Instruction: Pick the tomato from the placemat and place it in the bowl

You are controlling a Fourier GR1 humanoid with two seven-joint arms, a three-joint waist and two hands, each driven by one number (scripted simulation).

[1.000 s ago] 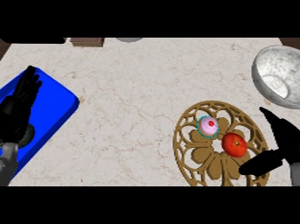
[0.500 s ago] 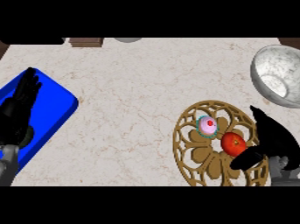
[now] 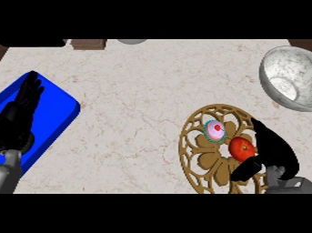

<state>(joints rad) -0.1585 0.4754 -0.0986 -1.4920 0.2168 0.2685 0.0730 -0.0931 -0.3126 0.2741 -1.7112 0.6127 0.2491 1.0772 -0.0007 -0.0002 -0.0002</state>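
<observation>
I see the round red tomato (image 3: 241, 148) lying on the ornate gold cut-out placemat (image 3: 202, 159) at the lower right of the frame, with a small pink cupcake in a teal wrapper (image 3: 214, 131) just beside it toward the upper left. My right robot hand (image 3: 274, 152) is curled around the tomato's right side, fingers above it and thumb below, touching it, while the speckled silver metal bowl (image 3: 298, 79) sits well apart at the upper right on the beige marble surface (image 3: 141, 91). My left robot hand (image 3: 20, 111) rests open with straight fingers over the flat blue rectangular board (image 3: 51, 118) at the left edge.
</observation>
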